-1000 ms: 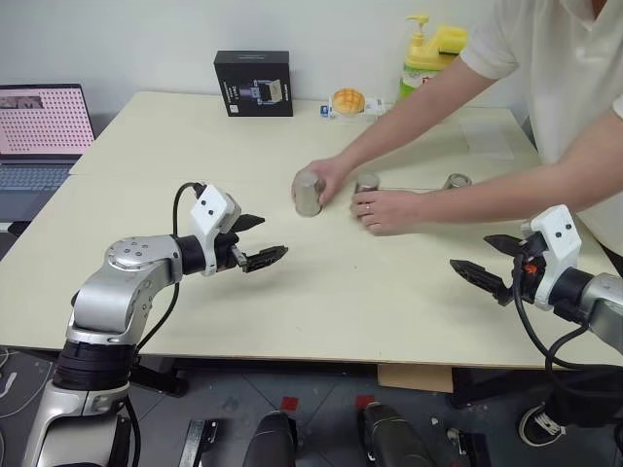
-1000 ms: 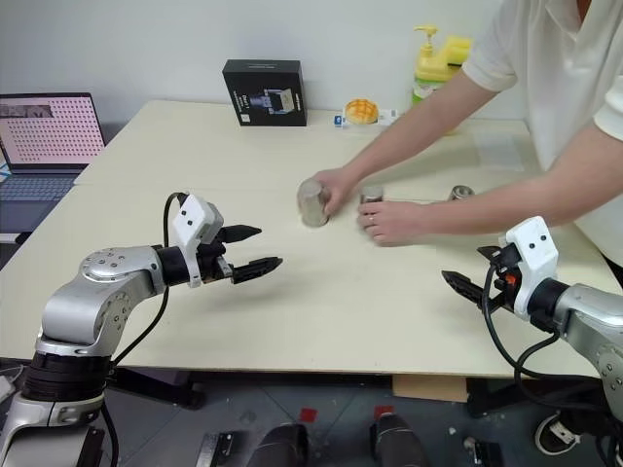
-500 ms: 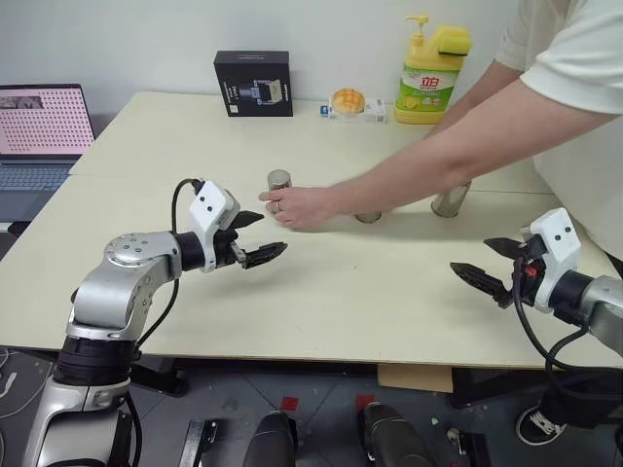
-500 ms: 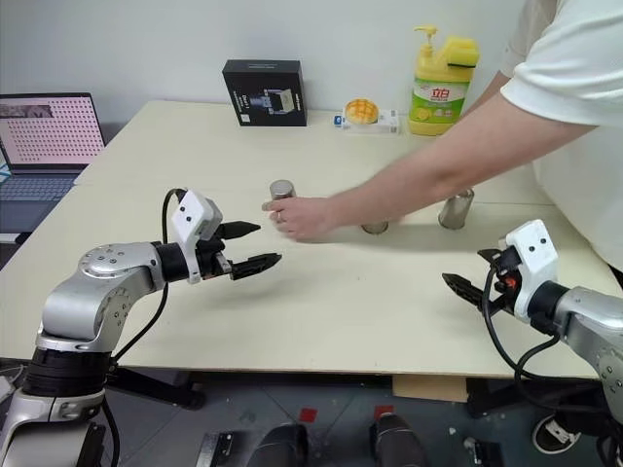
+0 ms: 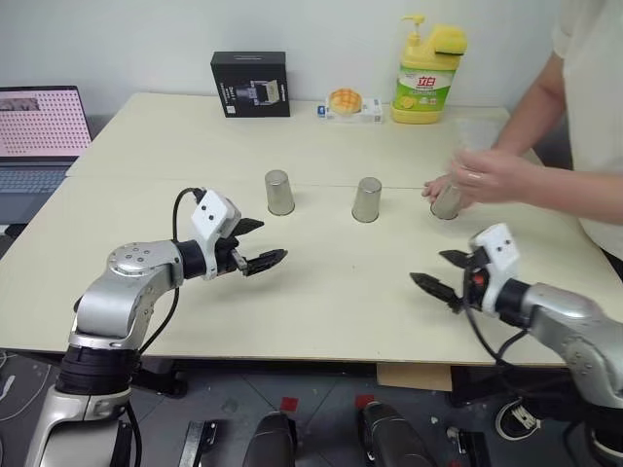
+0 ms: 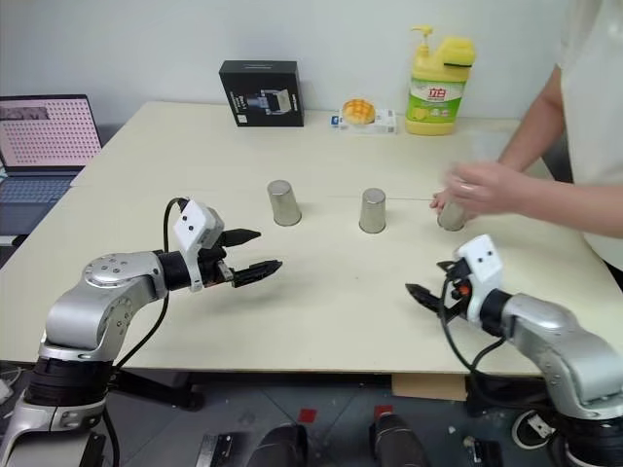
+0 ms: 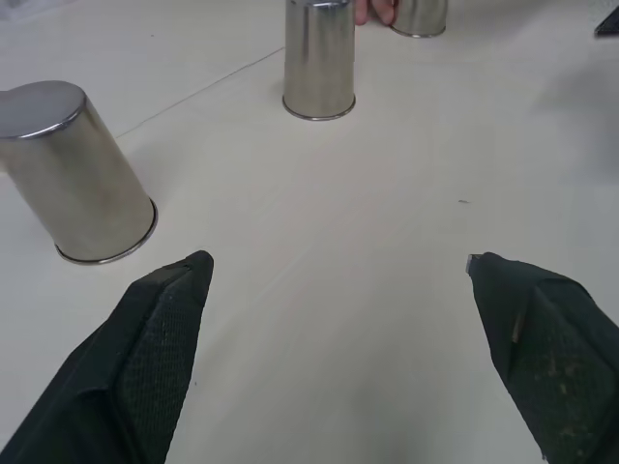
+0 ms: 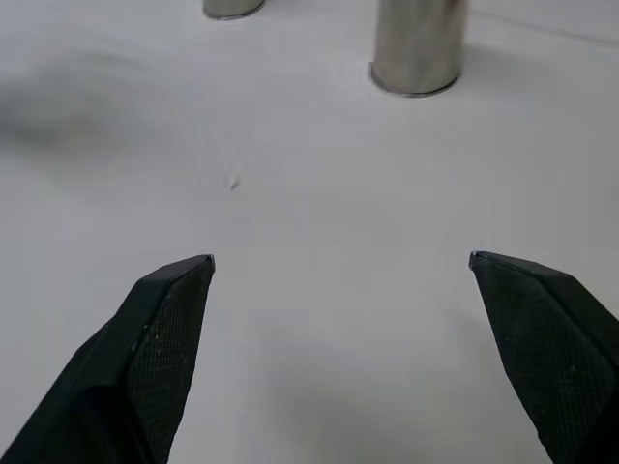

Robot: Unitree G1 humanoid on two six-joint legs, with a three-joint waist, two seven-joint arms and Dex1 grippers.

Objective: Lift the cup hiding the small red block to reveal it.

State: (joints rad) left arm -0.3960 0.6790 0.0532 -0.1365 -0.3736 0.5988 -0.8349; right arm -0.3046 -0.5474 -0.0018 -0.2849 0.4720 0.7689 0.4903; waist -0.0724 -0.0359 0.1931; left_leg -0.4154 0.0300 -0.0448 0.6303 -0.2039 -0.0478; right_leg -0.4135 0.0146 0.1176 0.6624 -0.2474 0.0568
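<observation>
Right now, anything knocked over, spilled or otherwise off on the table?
Nothing spilled or tipped. Three steel cups stand upside down in a row: left cup, middle cup, right cup. The one oddity is a person's hand touching the right cup.

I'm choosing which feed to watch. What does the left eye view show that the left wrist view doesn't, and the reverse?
Left eye view adds the laptop, black box, soap bottle and open right gripper. Left wrist view adds the open left gripper's textured pads up close, bare table between them. Both show the left cup, middle cup and right cup, upside down, a person's hand at the right one.
</observation>
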